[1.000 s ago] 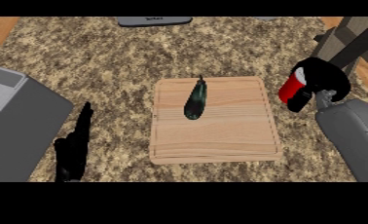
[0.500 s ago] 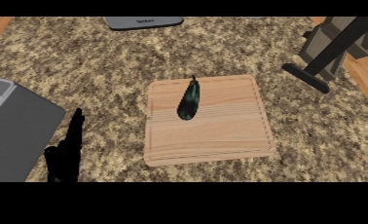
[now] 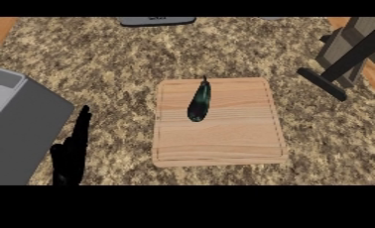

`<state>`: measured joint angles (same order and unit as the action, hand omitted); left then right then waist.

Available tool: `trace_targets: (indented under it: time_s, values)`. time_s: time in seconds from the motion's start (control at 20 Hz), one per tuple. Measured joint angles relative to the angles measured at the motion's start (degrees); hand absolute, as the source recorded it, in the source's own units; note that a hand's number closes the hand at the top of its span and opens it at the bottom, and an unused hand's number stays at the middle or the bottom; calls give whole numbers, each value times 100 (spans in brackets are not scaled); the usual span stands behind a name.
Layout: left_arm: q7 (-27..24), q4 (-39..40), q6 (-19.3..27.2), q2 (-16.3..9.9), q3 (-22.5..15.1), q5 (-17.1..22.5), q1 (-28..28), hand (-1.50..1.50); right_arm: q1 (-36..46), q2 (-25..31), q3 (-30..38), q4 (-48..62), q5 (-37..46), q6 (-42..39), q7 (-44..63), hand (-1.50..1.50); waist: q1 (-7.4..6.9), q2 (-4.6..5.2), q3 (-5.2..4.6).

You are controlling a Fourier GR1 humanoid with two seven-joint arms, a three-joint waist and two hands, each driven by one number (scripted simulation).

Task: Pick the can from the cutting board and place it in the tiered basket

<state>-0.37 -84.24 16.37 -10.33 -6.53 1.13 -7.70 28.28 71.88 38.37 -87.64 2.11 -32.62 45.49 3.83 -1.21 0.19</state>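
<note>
- Checking task progress from the head view, I find no can anywhere in frame; the cutting board (image 3: pixel 219 123) at centre carries only a dark green, elongated vegetable (image 3: pixel 199 103), lying lengthwise on its upper left part.
- I judge that the pick is done or the can is out of view with the right hand, which does not show in this view. I cannot confirm either from this view.
- I see a dark stand with a flat foot (image 3: pixel 322 82) and grey-brown uprights at the upper right of the frame. I take this as part of the tiered basket (image 3: pixel 351 48), but its tiers lie outside the frame, so I cannot tell whether the can sits in it.
- Remaining work, as I judge it: verify the can's position, then complete or confirm placement in the basket.
- I locate the left hand (image 3: pixel 71 152) at the lower left of the frame, on the speckled counter (image 3: pixel 102 63). Its fingers stand straight and point toward the top of the frame. It holds nothing and touches neither board nor vegetable; it stands well apart from both. I read it as resting.
- I note a grey slab (image 3: pixel 29 128) just left of that hand and a grey object (image 3: pixel 157 21) at the top edge. Neither bears on the task.
</note>
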Motion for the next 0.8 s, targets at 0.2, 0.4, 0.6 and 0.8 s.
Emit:
trace_targets:
  time_s: [0.2,0.4,0.6,0.8]
  values:
    - [-32,136,-79,73,-85,-62,227,0,228,681,344,255,-301,-264,145,150,-207,49,-2]
    - [-76,207,-224,70,-92,-53,357,0,396,1091,187,590,-388,-183,203,150,-371,83,-3]
    - [80,190,-255,67,-119,-115,463,0,525,1345,-223,1101,-295,109,-19,150,-497,123,-8]
    - [5,284,-220,176,-174,-206,566,0,759,1593,-718,1603,-311,401,-143,150,-591,146,-10]
